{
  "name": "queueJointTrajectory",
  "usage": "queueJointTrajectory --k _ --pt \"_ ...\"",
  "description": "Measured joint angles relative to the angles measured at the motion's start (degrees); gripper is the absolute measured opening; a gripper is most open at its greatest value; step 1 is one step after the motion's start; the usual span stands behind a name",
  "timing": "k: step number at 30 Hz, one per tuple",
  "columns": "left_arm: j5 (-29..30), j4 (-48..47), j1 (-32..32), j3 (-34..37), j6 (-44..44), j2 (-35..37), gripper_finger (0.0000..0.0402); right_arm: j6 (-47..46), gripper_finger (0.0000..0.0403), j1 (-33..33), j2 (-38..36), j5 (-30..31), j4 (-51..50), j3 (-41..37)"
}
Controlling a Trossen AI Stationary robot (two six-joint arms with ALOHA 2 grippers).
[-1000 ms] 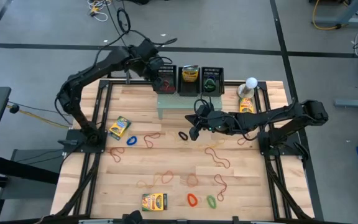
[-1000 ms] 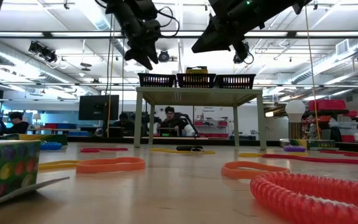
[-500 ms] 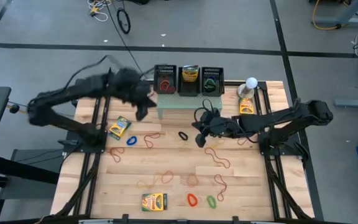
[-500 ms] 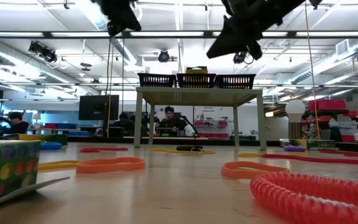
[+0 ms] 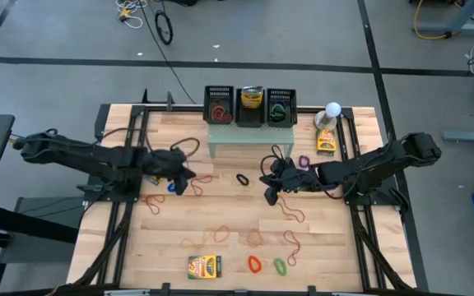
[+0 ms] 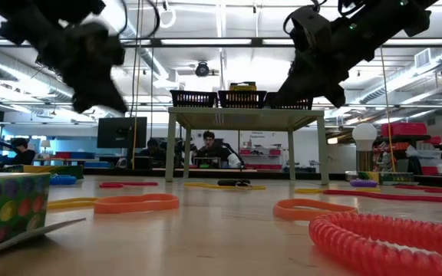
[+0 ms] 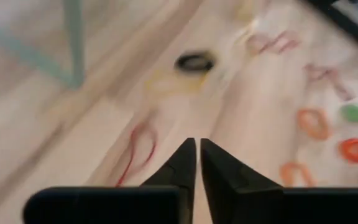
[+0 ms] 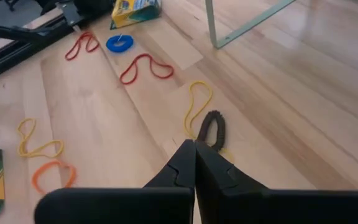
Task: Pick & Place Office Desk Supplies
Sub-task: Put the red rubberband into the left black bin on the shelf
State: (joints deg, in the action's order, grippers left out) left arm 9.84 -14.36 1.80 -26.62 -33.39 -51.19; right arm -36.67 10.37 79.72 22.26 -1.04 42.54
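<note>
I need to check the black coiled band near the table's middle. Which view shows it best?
The right wrist view: the black band lies just ahead of the shut right gripper, coils visible. High view shows a small dark loop; left wrist view a blurred ring; low view a thin sliver.

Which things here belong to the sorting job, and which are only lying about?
Job:
- rubber bands, such as the black one and the blue one
- small printed boxes, such as the front one
- three black baskets on the pale green stand

Lying about:
- white ball-topped object
</note>
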Motion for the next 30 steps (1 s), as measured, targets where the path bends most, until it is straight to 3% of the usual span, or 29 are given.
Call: queueJointTrajectory --k 11,17,23,30 --pt "5.19 -1.27 1.52 1.72 -3.08 -11.66 0.0141 0.46 0.0004 -0.22 0.00 1.97 -0.02 0.00" --pt "5.73 3.50 1.62 1.74 -1.48 -20.87 0.0164 0.78 0.0004 -1.35 0.00 1.99 -0.02 0.00" --pt "8.76 5.94 1.12 1.65 -2.17 -27.71 0.0143 1.55 0.0004 -1.86 0.00 2.12 0.00 0.00" --pt "5.79 6.20 0.68 1.35 -1.89 -28.16 0.0047 2.23 0.0004 -1.88 0.00 2.12 0.42 0.00"
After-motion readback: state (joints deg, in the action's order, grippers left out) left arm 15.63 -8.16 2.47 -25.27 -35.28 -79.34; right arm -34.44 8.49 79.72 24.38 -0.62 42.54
